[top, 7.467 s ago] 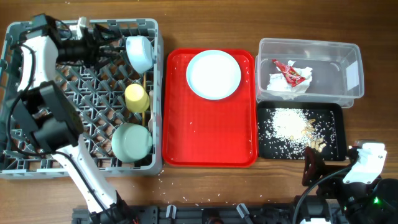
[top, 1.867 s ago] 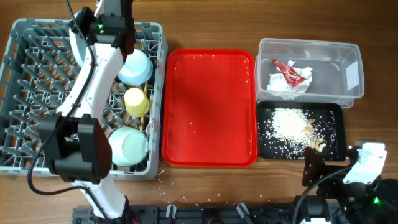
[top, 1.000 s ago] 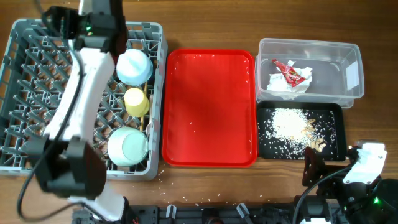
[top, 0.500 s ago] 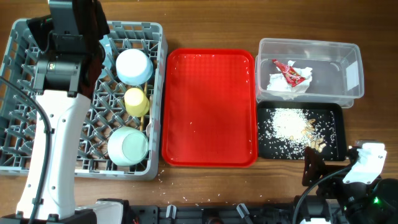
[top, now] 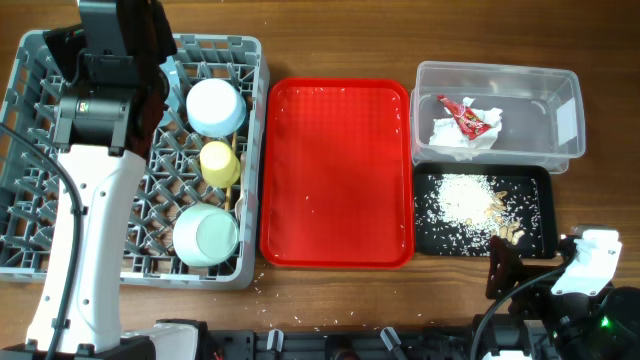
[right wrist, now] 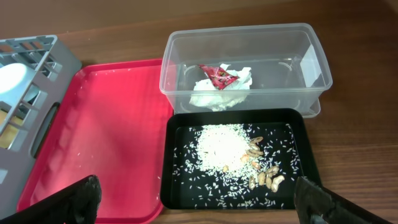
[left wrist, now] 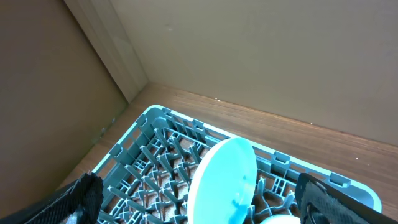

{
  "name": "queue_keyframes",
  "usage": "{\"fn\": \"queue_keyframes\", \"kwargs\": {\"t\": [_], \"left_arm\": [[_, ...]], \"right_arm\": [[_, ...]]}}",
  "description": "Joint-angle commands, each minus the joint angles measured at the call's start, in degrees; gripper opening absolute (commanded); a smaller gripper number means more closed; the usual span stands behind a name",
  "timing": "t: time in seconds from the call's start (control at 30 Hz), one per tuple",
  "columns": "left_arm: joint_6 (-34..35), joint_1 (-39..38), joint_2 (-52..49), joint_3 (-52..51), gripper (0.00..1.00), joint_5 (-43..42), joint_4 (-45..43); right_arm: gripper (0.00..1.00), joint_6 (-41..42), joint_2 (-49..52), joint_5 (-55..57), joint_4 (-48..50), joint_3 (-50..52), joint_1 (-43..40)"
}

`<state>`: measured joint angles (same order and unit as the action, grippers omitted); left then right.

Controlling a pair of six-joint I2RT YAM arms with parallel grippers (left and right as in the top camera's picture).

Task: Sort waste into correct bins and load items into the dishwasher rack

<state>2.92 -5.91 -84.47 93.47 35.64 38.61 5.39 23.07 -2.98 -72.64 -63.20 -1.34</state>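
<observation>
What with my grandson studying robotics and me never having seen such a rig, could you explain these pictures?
This is a two-armed robot at a wooden table. One picture looks down from above; the other two come from a camera on each wrist. The left end effector hangs open above the large grey plastic dishwasher rack, where a pale blue round plate stands on edge and a small yellow cup sits. The right end effector, also open, faces the flat red serving tray, the clear rectangular plastic tub holding a crumpled white napkin and red wrapper, and the shallow black tray of rice scraps. Neither holds anything.
</observation>
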Motion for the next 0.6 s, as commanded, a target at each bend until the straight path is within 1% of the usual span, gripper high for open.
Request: {"fn": "queue_keyframes", "kwargs": {"t": [0.0, 0.57], "left_arm": [[1.0, 0.2, 0.0, 0.3, 1.0, -0.5, -0.2], [1.0, 0.2, 0.0, 0.3, 1.0, -0.5, -0.2]], "right_arm": [[1.0, 0.8, -0.4, -0.5, 0.2, -0.1, -0.2], [1.0, 0.8, -1.6, -0.5, 0.6, 0.3, -0.1]]}}
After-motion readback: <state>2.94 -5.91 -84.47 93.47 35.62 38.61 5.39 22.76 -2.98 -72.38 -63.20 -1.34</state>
